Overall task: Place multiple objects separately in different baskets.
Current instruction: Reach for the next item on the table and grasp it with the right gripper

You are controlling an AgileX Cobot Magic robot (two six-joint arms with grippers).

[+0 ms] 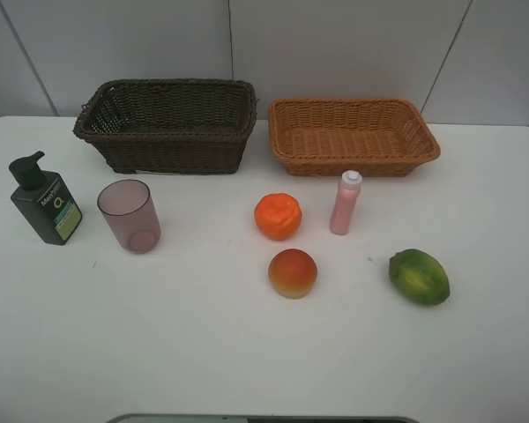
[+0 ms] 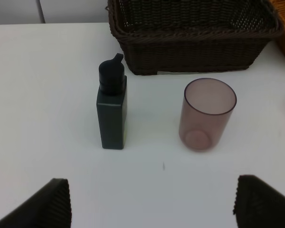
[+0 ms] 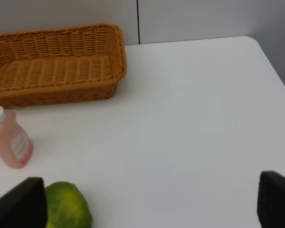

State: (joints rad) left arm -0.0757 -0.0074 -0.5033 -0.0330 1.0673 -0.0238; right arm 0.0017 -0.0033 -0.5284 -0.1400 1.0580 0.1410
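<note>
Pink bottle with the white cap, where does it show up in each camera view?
Exterior high: the pink bottle stands upright right of centre, just in front of the tan basket.
Left wrist: not in it.
Right wrist: the pink bottle stands in front of the tan basket, with the green fruit nearer the camera.
Shared landmark: the tan basket, behind the bottle in both views that show it.

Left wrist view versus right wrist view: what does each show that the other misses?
Only the left wrist shows the dark green pump bottle, the pink-brown cup and the dark brown basket. Only the right wrist shows the pink bottle and the green fruit. Both show the table and the tan basket, though the left catches only its edge.
</note>
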